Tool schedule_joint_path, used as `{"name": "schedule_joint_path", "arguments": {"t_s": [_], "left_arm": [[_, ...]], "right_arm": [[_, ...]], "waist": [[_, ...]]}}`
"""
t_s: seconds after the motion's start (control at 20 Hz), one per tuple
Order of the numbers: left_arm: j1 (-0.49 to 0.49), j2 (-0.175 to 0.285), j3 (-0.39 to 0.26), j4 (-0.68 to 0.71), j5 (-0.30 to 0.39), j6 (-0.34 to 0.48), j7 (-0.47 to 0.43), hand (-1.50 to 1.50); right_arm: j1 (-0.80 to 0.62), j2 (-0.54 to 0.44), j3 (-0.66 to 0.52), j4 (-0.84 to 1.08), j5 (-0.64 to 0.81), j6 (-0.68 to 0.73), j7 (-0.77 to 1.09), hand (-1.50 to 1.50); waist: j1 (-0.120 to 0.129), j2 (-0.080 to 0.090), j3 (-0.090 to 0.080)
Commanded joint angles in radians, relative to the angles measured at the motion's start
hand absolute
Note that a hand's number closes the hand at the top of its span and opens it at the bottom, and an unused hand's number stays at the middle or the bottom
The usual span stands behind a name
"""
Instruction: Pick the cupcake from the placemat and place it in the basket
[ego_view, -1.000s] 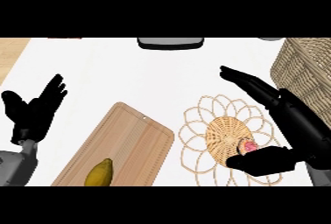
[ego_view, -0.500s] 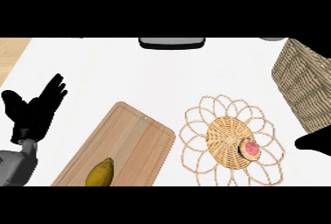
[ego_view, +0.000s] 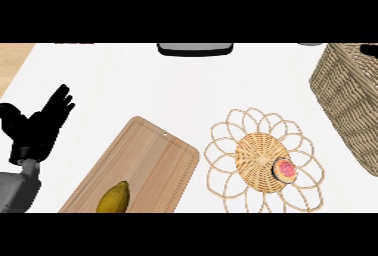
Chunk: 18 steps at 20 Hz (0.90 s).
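Plainly nothing is done yet: the cupcake (ego_view: 285, 169) sits on the placemat (ego_view: 255, 159), basket (ego_view: 347, 95) far right; my left hand (ego_view: 40, 127) rests open, empty, right hand barely seen.

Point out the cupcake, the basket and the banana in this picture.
cupcake (ego_view: 285, 169), head view, on its pink top.
basket (ego_view: 353, 95), head view, on its woven side wall.
banana (ego_view: 114, 199), head view, on the middle of its peel.

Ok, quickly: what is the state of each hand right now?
Left hand: open, resting near the view's left edge, holding nothing.
Right hand: barely in view, so it cannot be told.
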<state>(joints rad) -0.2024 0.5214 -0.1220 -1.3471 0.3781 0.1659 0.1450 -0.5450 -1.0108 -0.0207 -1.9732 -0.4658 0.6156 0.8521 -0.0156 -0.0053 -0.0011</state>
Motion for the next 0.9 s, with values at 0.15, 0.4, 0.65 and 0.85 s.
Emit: {"name": "schedule_joint_path", "arguments": {"t_s": [0.15, 0.4, 0.65, 0.85], "left_arm": [[0.039, -0.004, 0.035, -0.027, -0.024, -0.027, -0.022, 0.0], [-0.02, -0.056, 0.038, 0.052, -0.051, -0.031, -0.031, 0.0], [-0.026, -0.079, 0.035, 0.022, -0.075, -0.012, 0.021, 0.0], [0.002, -0.092, 0.016, -0.056, -0.114, -0.01, 0.037, 0.0]], "right_arm": [[0.244, 0.011, -0.273, -0.075, -0.07, 0.062, -0.075, -1.5], [0.448, 0.156, -0.392, -0.194, 0.029, 0.124, -0.188, -1.5], [0.556, 0.391, -0.285, -0.222, 0.372, 0.129, -0.372, -1.5], [0.533, 0.492, -0.197, -0.18, 0.56, 0.048, -0.46, -1.5]], "waist": [[-0.004, 0.001, 0.002], [-0.012, 0.002, 0.002], [0.006, 0.007, 0.003], [0.02, 0.005, 0.002]]}}
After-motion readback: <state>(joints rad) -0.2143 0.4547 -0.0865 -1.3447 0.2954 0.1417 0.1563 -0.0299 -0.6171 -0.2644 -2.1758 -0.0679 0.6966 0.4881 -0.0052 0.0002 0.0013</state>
